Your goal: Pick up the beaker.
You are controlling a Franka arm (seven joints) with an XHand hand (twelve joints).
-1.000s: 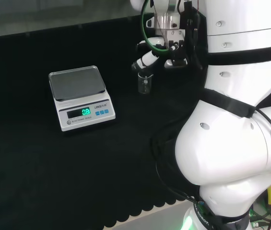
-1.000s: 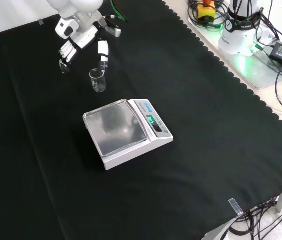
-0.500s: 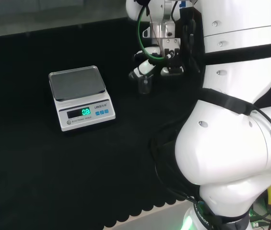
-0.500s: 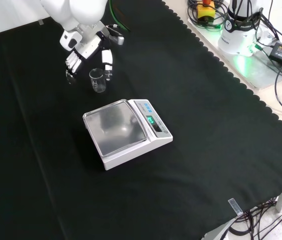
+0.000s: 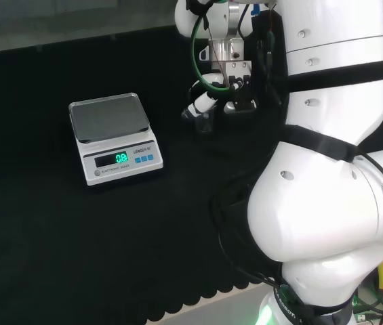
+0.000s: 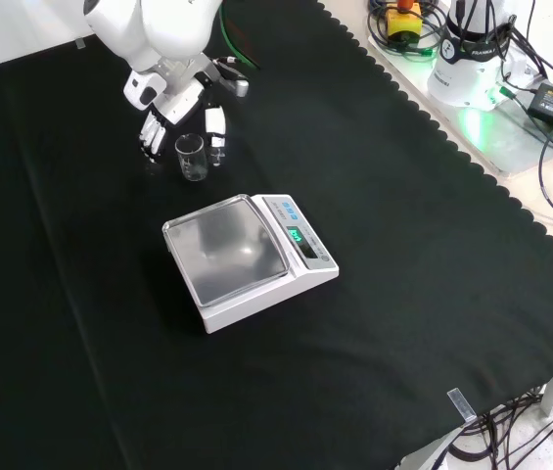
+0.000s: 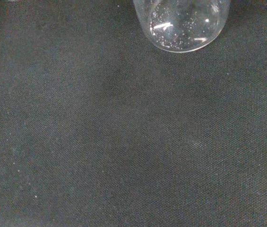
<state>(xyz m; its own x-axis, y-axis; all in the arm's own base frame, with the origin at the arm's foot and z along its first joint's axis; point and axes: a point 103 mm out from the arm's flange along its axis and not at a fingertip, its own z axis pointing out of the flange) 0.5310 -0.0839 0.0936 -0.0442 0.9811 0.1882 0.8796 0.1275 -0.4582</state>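
A small clear glass beaker (image 6: 191, 157) stands upright on the black cloth, up and to the left of the scale in the front view. The black and white hand (image 6: 180, 106) is low over it, with straight fingers (image 6: 151, 135) on the beaker's left and the thumb (image 6: 216, 125) on its right. I cannot tell whether they touch the glass. From the head view the hand (image 5: 235, 82) sits just right of the beaker (image 5: 205, 120), with a white finger (image 5: 202, 103) reaching over its rim. The wrist view looks at the beaker's round base (image 7: 183, 23) from close by.
A white digital scale (image 6: 247, 259) with a steel pan and a lit green display stands near the beaker, towards the front view's bottom right, and left of it in the head view (image 5: 113, 139). The arm's large white links (image 5: 333, 169) rise at the head view's right.
The hand has come down and moved towards the beaker, so its fingers and thumb now stand on either side of it. Beaker and scale have not moved.
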